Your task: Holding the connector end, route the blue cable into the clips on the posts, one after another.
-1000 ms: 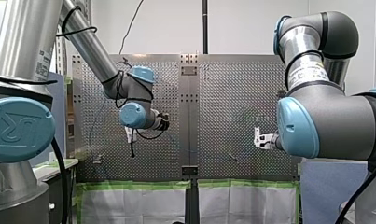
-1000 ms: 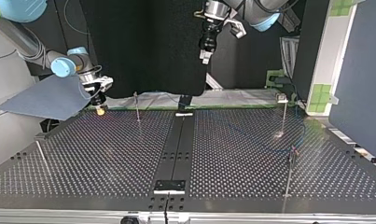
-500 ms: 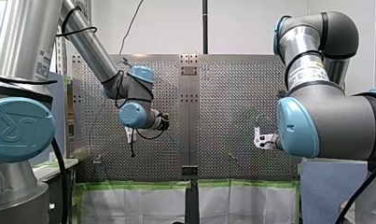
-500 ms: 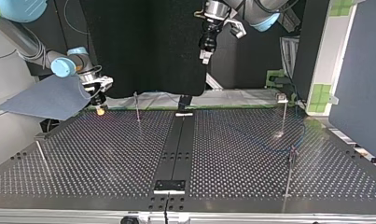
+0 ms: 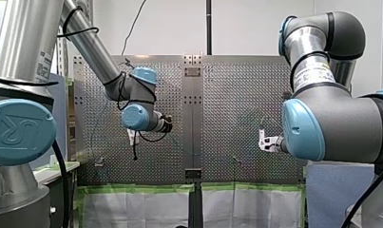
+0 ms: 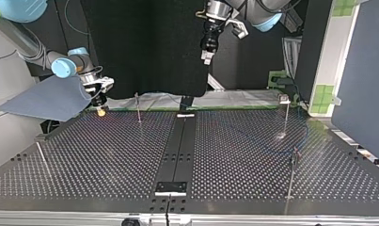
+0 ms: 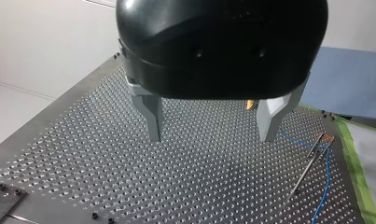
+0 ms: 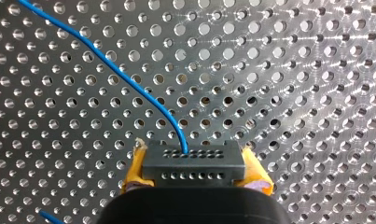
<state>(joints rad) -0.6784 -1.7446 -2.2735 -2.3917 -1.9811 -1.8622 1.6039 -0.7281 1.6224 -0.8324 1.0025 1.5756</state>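
Two yellow fingers of my right gripper clamp the black connector.

thin blue cable curves slack into the black, hole-dotted connector, clamped in our right gripper. we count four thin posts, upright, well apart.

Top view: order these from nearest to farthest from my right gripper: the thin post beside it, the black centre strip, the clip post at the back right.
1. thin post, beside my right gripper, view's left.
2. black centre strip, mid-table.
3. clip post, back right.
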